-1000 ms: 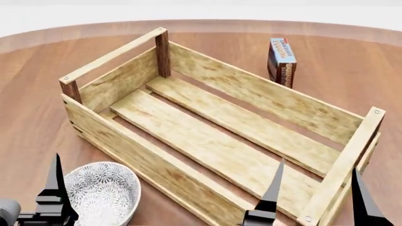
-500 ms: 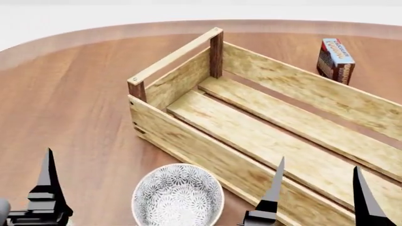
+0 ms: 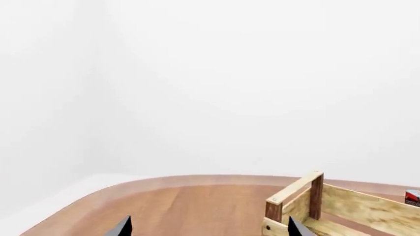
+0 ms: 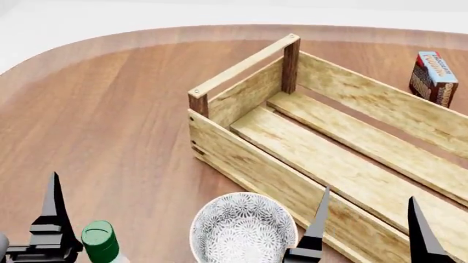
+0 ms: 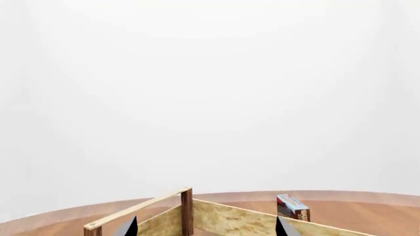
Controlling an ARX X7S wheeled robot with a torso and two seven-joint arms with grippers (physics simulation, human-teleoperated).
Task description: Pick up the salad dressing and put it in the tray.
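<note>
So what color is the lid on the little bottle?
Green. The salad dressing cap shows best in the head view, bottom left.

Bright even simulator light, blank white backdrop, faint soft shadows, sharp focus throughout, no glare or blur

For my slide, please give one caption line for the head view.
Green-capped salad dressing beside a patterned bowl, in front of the empty wooden tray.

1 salad dressing (image 4: 100, 240) | 1 tray (image 4: 241, 170) | 1 bowl (image 4: 243, 230) | 1 carton box (image 4: 434, 77) | 2 hands: left hand (image 4: 55, 219), right hand (image 4: 369, 224)
</note>
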